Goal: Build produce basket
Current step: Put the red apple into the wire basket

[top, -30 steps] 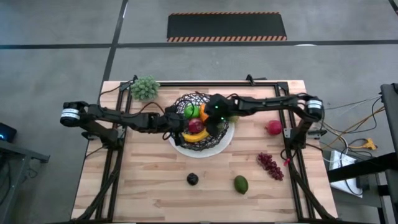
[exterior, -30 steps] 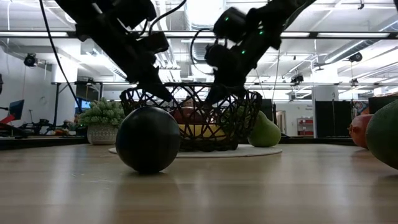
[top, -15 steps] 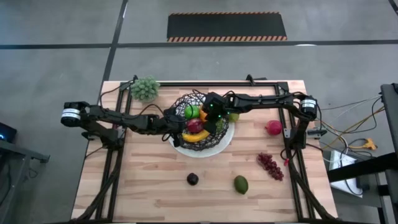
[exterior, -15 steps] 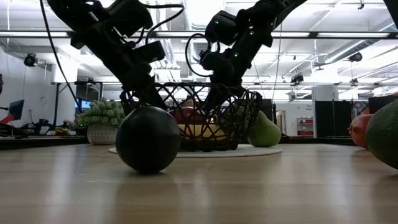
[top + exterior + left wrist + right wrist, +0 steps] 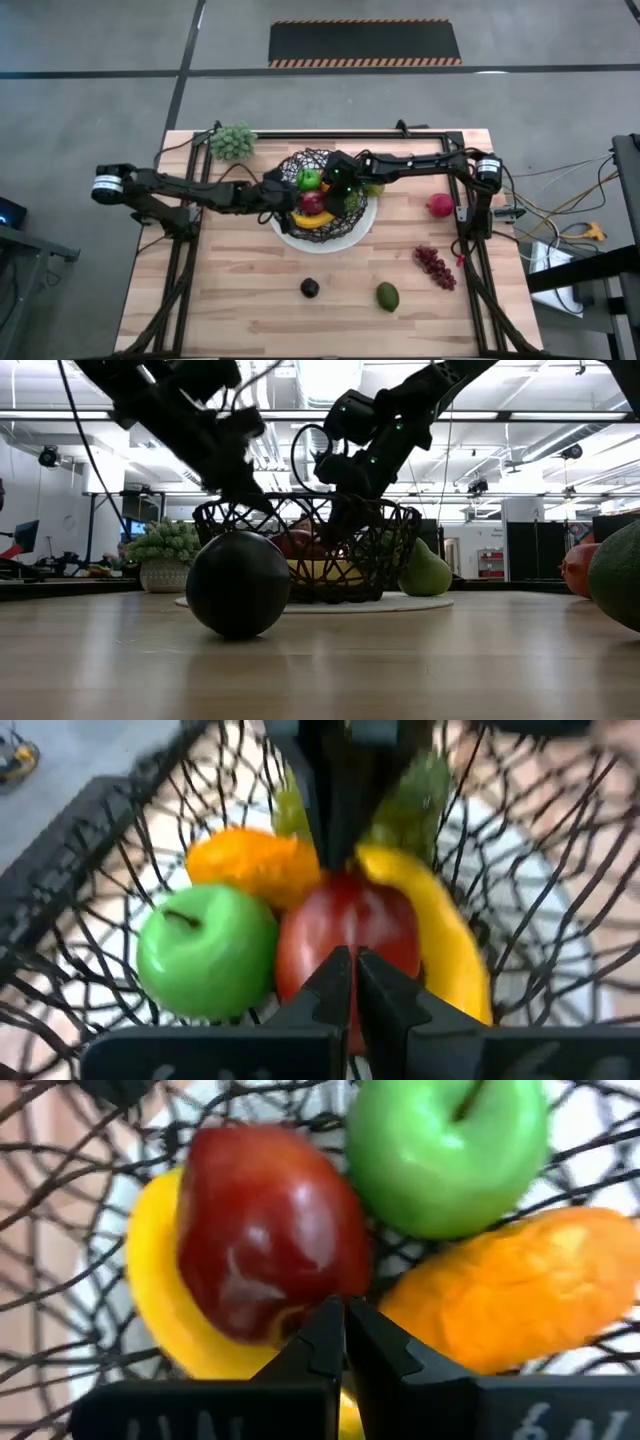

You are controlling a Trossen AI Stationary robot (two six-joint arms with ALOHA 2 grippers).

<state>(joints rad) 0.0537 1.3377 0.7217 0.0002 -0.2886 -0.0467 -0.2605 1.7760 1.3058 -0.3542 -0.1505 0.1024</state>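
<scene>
The black wire basket point(image 5: 300, 163) stands on a white plate point(image 5: 362, 226) at mid-table. It holds a green apple point(image 5: 205, 950), a red apple point(image 5: 265, 1230), a banana point(image 5: 440, 935) and an orange carrot point(image 5: 520, 1295). My left gripper point(image 5: 278, 195) is shut above the red apple. My right gripper point(image 5: 336, 187) is shut over the basket's middle. On the near table lie a dark plum point(image 5: 310, 288), an avocado point(image 5: 388, 296) and grapes point(image 5: 435, 265). My left gripper is shut above the red apple, slanting down from the table's left. Its own fingers point(image 5: 335, 982) have no wire between them. The basket stands upright on the plate. My right gripper is shut over the basket's middle, slanting down from the right. Its fingers point(image 5: 325, 1335) are over the fruit, with no wire between them.
A green pear point(image 5: 425, 570) rests on the plate against the basket's right side. A red fruit point(image 5: 440, 205) lies near the right arm's base and a pale green leafy cluster point(image 5: 232, 141) at the far left corner. Bare wood shows at the near left point(image 5: 220, 290).
My right gripper has moved toward the table's left edge, farther over the basket, and now hides the carrot in the high view. The basket has stayed on the plate.
</scene>
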